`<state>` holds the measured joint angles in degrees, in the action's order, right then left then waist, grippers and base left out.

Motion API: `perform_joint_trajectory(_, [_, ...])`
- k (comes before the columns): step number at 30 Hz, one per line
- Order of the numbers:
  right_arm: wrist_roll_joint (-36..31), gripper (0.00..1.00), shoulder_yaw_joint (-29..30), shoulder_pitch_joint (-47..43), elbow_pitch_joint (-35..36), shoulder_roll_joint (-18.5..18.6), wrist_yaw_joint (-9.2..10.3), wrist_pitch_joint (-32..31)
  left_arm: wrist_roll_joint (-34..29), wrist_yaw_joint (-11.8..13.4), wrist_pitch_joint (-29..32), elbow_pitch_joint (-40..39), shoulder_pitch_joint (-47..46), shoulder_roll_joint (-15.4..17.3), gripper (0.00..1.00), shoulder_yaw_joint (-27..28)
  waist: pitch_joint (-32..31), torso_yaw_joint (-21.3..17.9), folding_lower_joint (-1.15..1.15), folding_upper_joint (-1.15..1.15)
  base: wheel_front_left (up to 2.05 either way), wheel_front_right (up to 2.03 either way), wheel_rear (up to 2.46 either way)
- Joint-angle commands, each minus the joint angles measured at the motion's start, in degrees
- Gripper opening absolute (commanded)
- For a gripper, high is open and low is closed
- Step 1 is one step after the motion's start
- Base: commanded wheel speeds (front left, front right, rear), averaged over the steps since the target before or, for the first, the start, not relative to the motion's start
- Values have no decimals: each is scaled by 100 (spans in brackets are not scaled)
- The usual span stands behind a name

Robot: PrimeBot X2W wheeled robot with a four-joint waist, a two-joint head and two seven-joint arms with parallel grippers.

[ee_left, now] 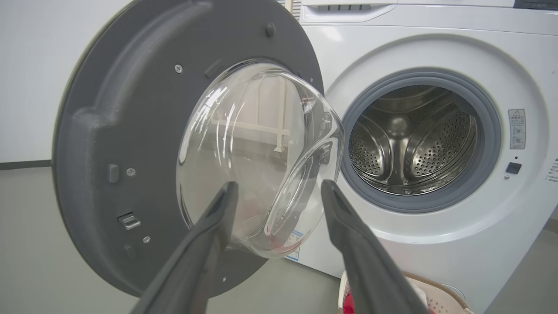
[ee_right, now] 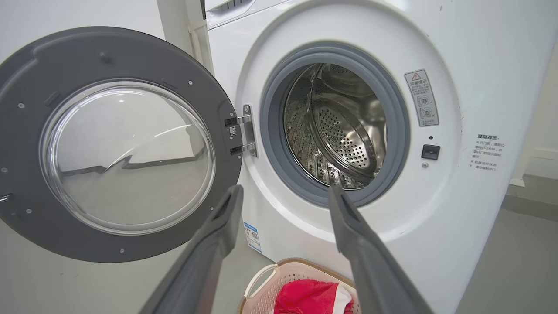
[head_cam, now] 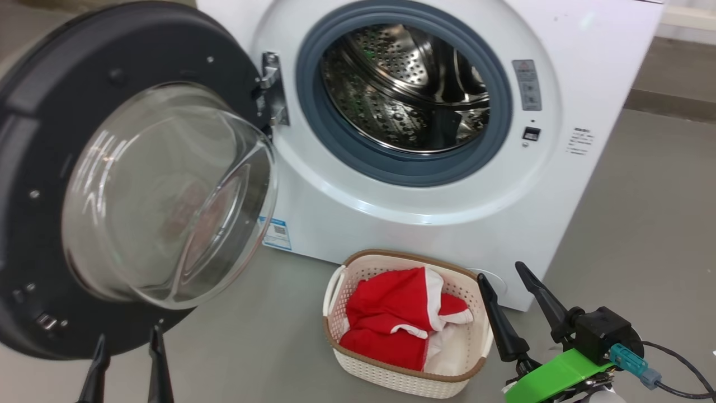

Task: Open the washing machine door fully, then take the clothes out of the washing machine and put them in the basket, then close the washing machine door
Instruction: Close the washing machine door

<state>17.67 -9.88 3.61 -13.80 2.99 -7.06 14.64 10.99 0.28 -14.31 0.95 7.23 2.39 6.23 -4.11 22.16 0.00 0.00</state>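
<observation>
Head view: red clothes (head_cam: 386, 313) in the cream perforated basket (head_cam: 391, 383); my open left gripper (head_cam: 128, 336) could skid off the black-rimmed round door (head_cam: 33, 140) on its bulging glass.

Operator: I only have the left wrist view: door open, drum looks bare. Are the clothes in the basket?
Observer: Yes. The head view shows the red clothes lying inside the basket, in front of the washing machine.
Operator: Is the right hand carrying anything?
Observer: No. The right hand is open and empty, just right of the basket.
Operator: Where is my left hand relative to the door?
Observer: The left hand is at the door's lower rim. I cannot tell whether they touch.
</observation>
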Motion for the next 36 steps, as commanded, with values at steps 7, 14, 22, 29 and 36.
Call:
perform_joint_trajectory(7, [112, 100, -115, 65, 141, -11, -43, 36, 16, 89, -69, -210, -25, 49, 100, 328, -59, 318, 0, 0, 0, 0, 0])
perform_joint_trajectory(14, [155, 100, -124, 77, 131, -11, -43, 36, 26, 59, -69, -262, -47, 49, 100, 382, -59, 358, 0, 0, 0, 0, 0])
perform_joint_trajectory(22, [182, 100, -101, 69, 103, -11, -43, 36, -122, 25, -69, -209, -126, 49, 0, 420, -39, 315, 0, 0, 0, 0, 0])
perform_joint_trajectory(29, [77, 100, -13, 50, 47, -11, -43, 36, -58, -123, -69, -354, -1124, 393, 0, 705, -4, 337, 0, 0, 0, 0, 0])
perform_joint_trajectory(36, [-38, 100, 67, 98, 41, -12, -43, 36, 115, -96, -22, -266, -2409, 1126, 0, 1231, 64, 237, 0, 0, 0, 0, 0])
